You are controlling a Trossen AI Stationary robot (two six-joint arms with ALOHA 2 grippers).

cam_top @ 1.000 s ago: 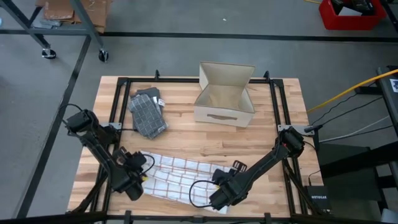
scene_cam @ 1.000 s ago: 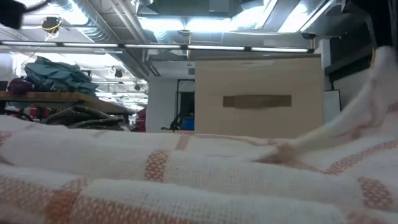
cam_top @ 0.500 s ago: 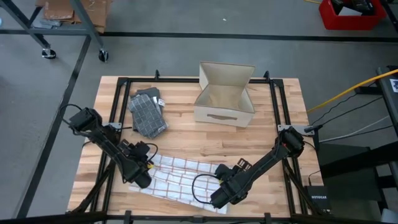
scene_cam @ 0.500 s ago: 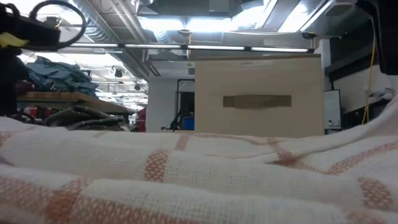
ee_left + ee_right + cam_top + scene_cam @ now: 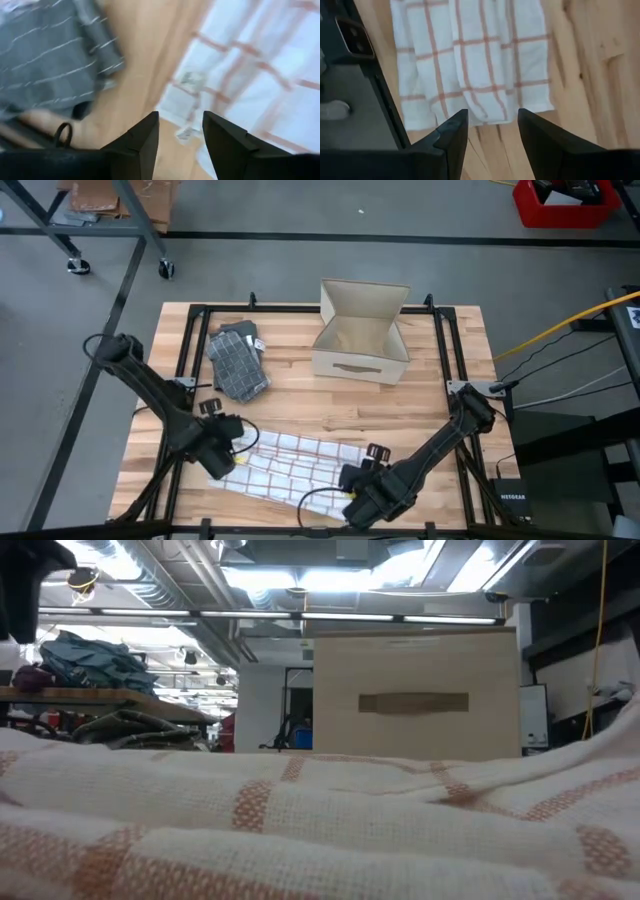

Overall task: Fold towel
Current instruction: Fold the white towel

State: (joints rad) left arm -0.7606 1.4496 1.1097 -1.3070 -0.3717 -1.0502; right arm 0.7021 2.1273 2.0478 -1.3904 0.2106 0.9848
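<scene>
Butcher-block planks made up the table, where the white towel with thin orange checks lay rumpled near the front edge, a soft woven strip whose long axis ran across the table from the left gripper to the right gripper, its near edge partly hidden under both arms. Both grippers stood with their jaws apart and nothing between them, the left one's fingers just over the towel's end with its small label, the right one's fingers just short of the opposite hem. Beyond the left jaws lay a grey striped cloth, folded, and in the low view the towel's coarse weave filled the foreground and cut off the base of the open cardboard box.
</scene>
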